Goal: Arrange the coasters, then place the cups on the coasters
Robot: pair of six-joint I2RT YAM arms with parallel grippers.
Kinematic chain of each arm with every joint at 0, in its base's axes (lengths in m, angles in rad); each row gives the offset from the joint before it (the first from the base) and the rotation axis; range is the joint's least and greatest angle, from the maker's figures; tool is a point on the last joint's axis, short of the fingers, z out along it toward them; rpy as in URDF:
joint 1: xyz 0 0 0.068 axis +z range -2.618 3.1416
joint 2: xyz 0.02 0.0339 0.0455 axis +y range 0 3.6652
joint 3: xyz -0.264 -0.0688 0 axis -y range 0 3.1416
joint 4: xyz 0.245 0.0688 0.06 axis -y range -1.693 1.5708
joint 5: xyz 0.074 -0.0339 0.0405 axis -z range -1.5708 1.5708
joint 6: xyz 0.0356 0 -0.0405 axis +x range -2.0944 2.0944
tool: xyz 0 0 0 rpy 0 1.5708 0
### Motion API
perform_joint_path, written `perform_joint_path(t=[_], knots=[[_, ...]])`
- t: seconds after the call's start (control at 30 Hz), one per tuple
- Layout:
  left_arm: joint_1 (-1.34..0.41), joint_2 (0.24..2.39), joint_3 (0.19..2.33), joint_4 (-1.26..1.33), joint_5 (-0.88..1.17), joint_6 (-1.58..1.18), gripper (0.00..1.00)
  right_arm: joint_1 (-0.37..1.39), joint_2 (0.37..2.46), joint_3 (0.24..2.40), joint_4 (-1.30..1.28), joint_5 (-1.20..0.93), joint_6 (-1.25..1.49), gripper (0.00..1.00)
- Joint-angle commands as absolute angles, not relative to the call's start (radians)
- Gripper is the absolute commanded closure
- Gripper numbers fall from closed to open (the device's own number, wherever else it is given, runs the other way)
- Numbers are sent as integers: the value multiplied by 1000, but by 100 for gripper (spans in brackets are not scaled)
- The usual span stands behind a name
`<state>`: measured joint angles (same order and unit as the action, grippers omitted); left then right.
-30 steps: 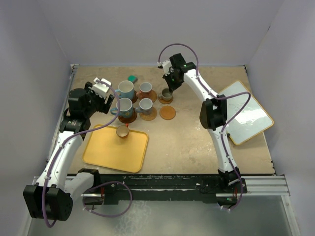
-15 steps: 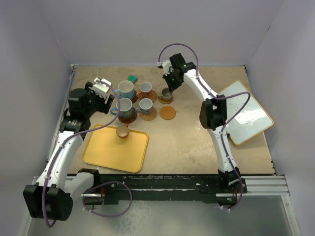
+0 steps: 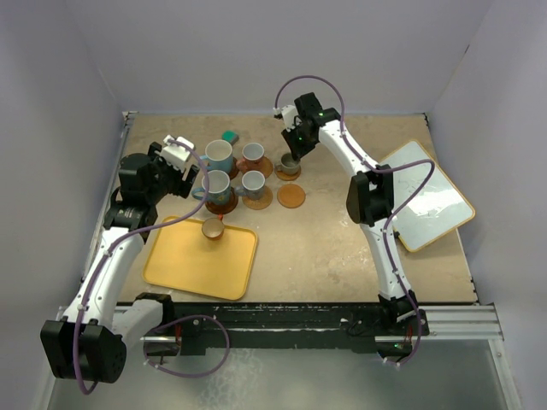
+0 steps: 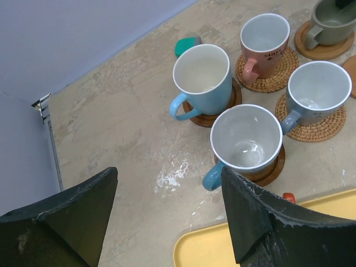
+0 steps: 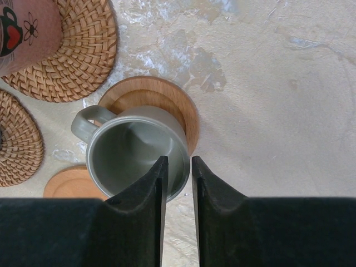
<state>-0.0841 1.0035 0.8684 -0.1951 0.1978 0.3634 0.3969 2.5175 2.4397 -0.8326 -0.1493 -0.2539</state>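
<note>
Small grey-olive mug [image 5: 133, 147] upright on wooden coaster [image 5: 167, 92], far middle of tabletop [image 3: 342, 256]. Above it, right gripper [image 5: 178, 162], jaws narrowly parted astride rim. Just nearer, bare coaster [image 3: 291, 196]. Small orange mug [image 3: 212, 228] on yellow tray [image 3: 184, 273]. Beside blue mugs [image 4: 203, 78], left gripper [image 4: 169, 173], jaws wide, empty.

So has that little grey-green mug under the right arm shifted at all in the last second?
No. In the top view the grey-green mug sits where it did on its coaster, with the same gap to the bare coaster beside it.
</note>
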Motion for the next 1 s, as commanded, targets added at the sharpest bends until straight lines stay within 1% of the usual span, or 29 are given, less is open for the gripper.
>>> perform_joint_path(t=[0.0, 0.13, 0.23, 0.27, 0.33, 0.37, 0.43, 0.57, 0.7, 0.83, 0.97], knots=[[-74, 1007, 865, -151, 219, 386, 28, 399, 2497, 2476, -825, -156, -251, 71], [-74, 1016, 866, -154, 218, 385, 26, 398, 2461, 2469, -821, -155, -250, 58], [-74, 1037, 883, -177, 217, 384, 24, 399, 2427, 2456, -822, -155, -251, 51], [-74, 1048, 894, -194, 216, 381, 20, 398, 2416, 2456, -825, -155, -250, 49], [-74, 1074, 921, -234, 220, 381, 12, 398, 2391, 2455, -833, -153, -250, 41], [-74, 1086, 931, -251, 225, 384, 10, 398, 2376, 2455, -838, -152, -248, 36], [-74, 1107, 947, -273, 245, 392, 9, 399, 2340, 2444, -844, -147, -248, 30], [-74, 1102, 939, -278, 348, 445, 8, 398, 2220, 2360, -845, -140, -255, 27], [-73, 1066, 896, -285, 508, 565, 11, 397, 2039, 2189, -842, -144, -268, 28], [-75, 1036, 874, -420, 650, 756, 13, 397, 1836, 1932, -819, -167, -274, 30], [-75, 1028, 864, -560, 687, 912, 17, 397, 1662, 1736, -787, -184, -274, 30]])
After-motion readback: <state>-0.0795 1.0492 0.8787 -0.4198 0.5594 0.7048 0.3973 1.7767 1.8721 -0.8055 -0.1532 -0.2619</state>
